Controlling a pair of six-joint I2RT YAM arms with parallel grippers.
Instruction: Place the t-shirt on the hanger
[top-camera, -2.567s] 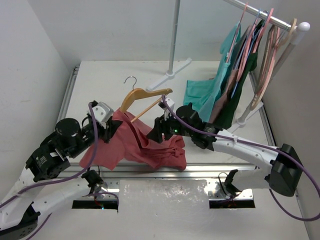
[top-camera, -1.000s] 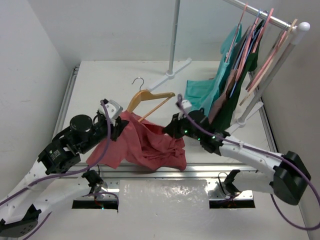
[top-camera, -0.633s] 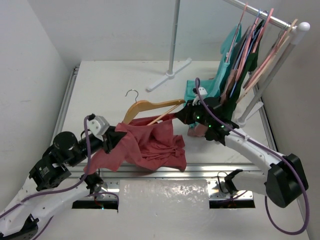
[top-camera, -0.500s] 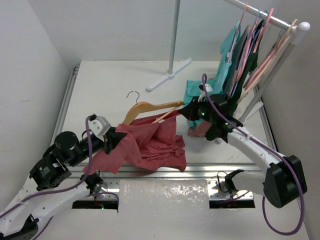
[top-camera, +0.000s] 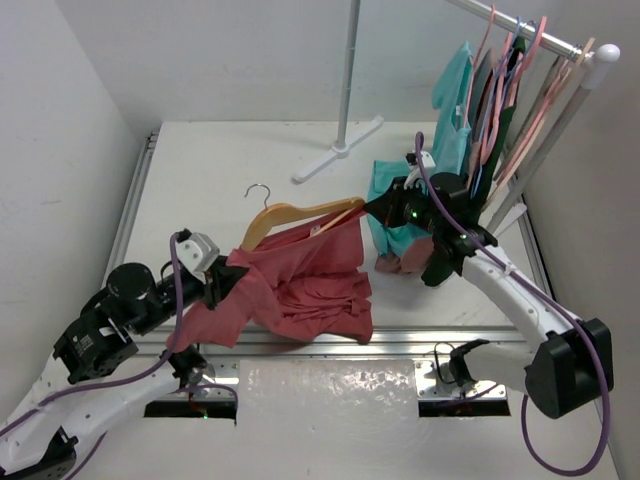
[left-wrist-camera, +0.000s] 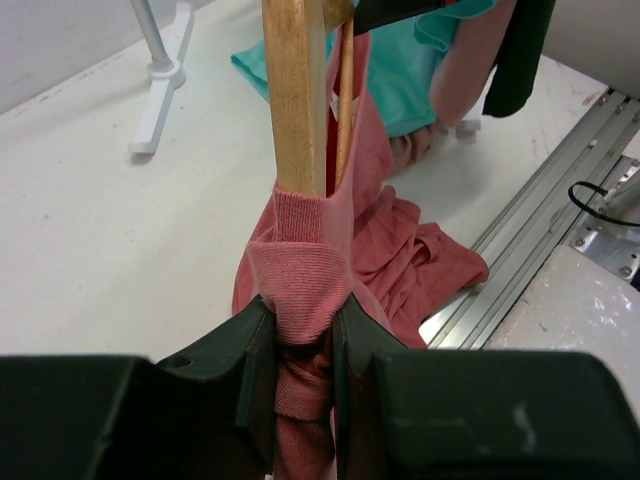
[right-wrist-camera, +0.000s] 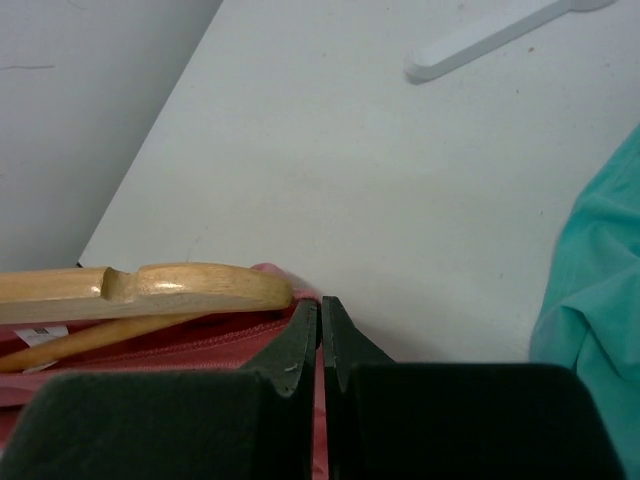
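The coral-red t-shirt (top-camera: 300, 285) hangs bunched between both grippers, its lower part heaped on the table. The wooden hanger (top-camera: 298, 213), hook (top-camera: 259, 190) to the left, lies across the shirt's upper edge. My left gripper (top-camera: 222, 280) is shut on a ribbed fold of the t-shirt (left-wrist-camera: 300, 265), just below the hanger (left-wrist-camera: 294, 95) arm, which enters the cloth. My right gripper (top-camera: 372, 206) is shut on a thin edge of the t-shirt (right-wrist-camera: 180, 345), beside the hanger's (right-wrist-camera: 190, 288) rounded right end. The jaws (right-wrist-camera: 321, 320) pinch red cloth.
A clothes rack (top-camera: 520, 30) at the back right carries a teal shirt (top-camera: 445, 120), a dark green garment (top-camera: 500, 110) and pink hangers; the teal cloth (right-wrist-camera: 600, 290) hangs close to my right arm. The rack's pole (top-camera: 350, 70) and foot (top-camera: 338, 150) stand behind. An aluminium rail (top-camera: 300, 345) runs along the near edge.
My right gripper has moved back and right with the shirt's edge, stretching it along the hanger. The hanger shifted slightly nearer. My left gripper drew back to the left and nearer, still gripping.
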